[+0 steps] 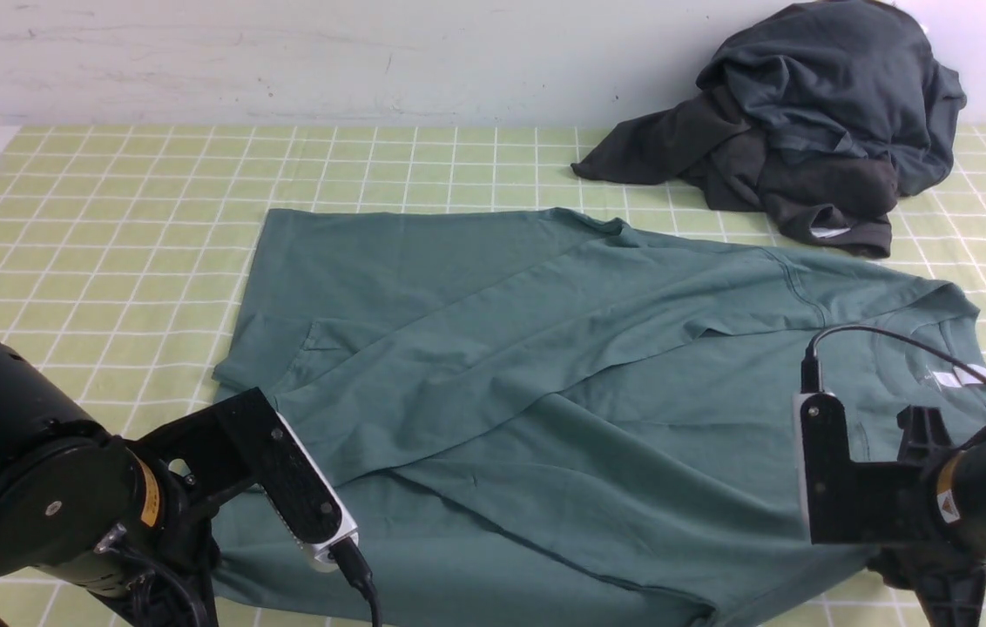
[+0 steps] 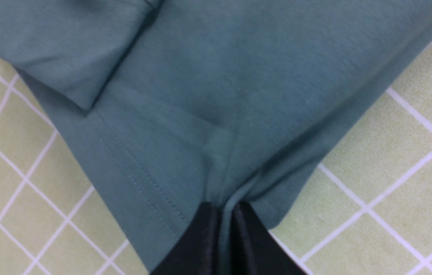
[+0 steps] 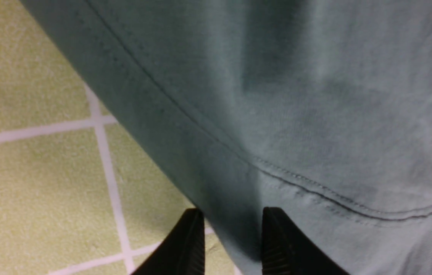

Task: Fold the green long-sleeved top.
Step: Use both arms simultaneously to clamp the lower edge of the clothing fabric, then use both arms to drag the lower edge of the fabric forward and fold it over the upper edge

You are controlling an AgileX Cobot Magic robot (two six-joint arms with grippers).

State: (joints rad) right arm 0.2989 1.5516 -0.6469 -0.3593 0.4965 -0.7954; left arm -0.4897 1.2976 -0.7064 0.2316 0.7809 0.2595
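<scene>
The front camera looks from the robot's side, far back, over the table (image 1: 110, 218) to the wall (image 1: 284, 52). Both wrist cameras look down from very close. All three see the top (image 1: 502, 348).

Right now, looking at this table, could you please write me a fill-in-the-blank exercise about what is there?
1. The left gripper is shut on an edge of the ____ top.
2. The jaws of the right gripper stand ____, not shut.
3. The dark grey garment lies heaped on the far ____ side of the checked tablecloth.
4. The top's neck label is ____.
Missing words: green; open; right; white.
</scene>
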